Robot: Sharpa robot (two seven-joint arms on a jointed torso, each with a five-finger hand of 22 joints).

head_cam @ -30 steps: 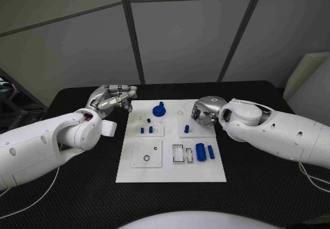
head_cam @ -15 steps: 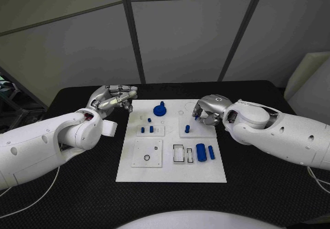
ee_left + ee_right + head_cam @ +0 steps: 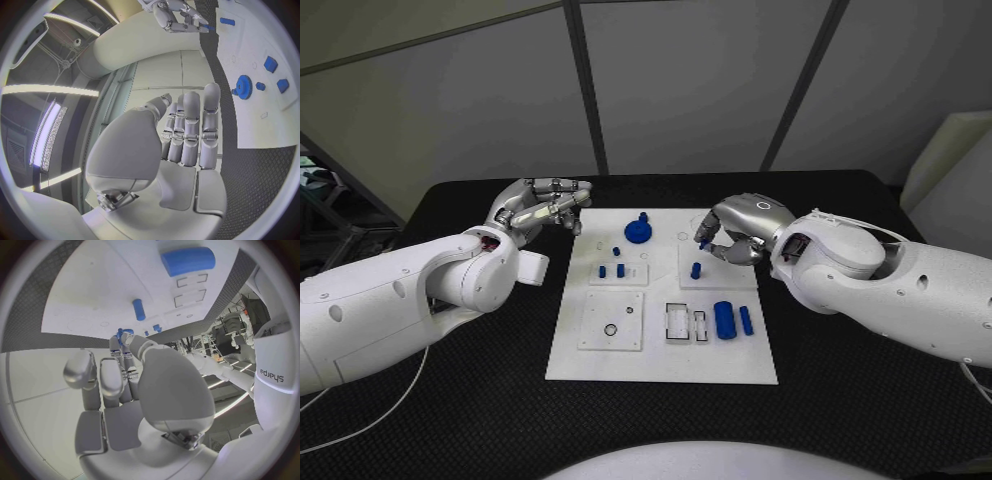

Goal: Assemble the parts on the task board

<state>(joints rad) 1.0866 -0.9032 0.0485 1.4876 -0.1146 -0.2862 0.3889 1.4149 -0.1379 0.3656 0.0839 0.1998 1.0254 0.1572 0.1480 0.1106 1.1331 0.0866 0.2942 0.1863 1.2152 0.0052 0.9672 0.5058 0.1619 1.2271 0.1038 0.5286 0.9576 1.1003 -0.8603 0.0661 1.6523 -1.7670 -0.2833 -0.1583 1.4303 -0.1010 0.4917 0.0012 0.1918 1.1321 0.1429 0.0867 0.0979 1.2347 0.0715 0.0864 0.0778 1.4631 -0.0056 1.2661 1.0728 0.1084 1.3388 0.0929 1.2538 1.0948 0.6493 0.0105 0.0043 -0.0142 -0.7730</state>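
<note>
The scene is looked down on from the head camera, high above and a bit back from the black table [image 3: 473,400], facing forward so the whole task board [image 3: 661,360] is taken in along with the wall panels behind. The left wrist camera is set right behind the left hand [image 3: 187,145], very close to it, and is aimed along the fingers toward the board's far edge, where the blue gear [image 3: 244,86] is caught. The right wrist camera is mounted just as close behind the right hand [image 3: 134,385], pointed across the board. The board and its blue parts are shared by all three views.
</note>
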